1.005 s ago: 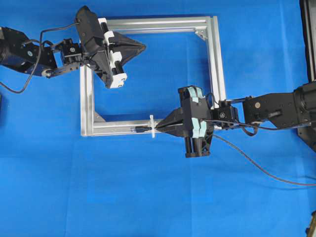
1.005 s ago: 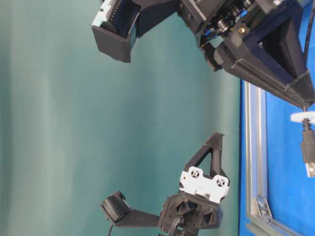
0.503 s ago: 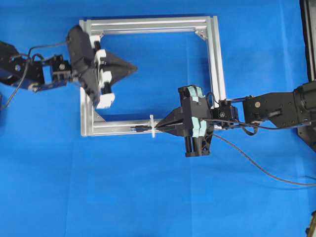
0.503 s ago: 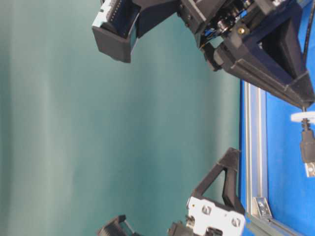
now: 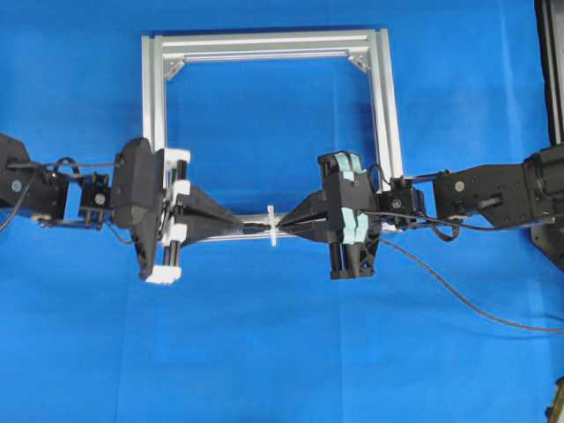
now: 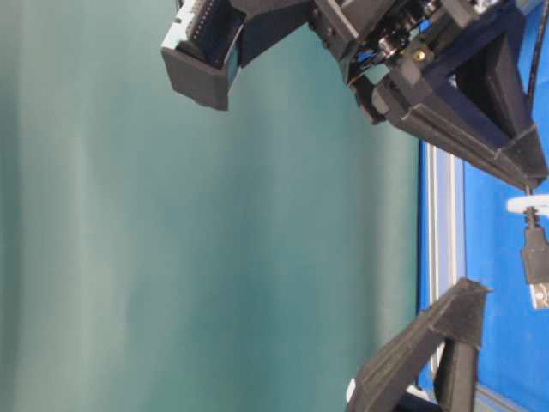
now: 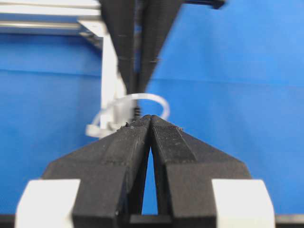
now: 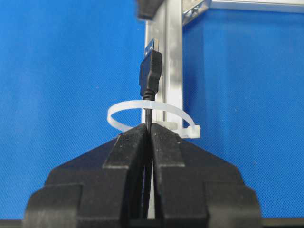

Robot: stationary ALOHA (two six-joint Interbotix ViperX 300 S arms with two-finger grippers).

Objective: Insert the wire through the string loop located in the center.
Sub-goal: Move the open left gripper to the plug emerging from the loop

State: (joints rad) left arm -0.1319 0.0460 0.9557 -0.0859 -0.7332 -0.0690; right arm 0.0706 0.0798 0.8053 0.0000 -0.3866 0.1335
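1. While clamped shut on the wire (image 8: 150, 78), right gripper (image 5: 284, 226) at frame centre, plug poking through the string loop (image 8: 151, 115).
2. Left gripper (image 5: 240, 228) closed, empty, tips just left of the loop.
3. Behind both, silver frame (image 5: 264, 44) on blue table (image 5: 282, 352).

Two black grippers are facing each other across a silver frame (image 5: 381, 106) on blue cloth (image 5: 264, 352); the right gripper (image 5: 284, 227) is pinching the wire (image 5: 458, 295), its plug poking through the string loop (image 5: 272, 226) toward the closed left gripper (image 5: 240, 228).
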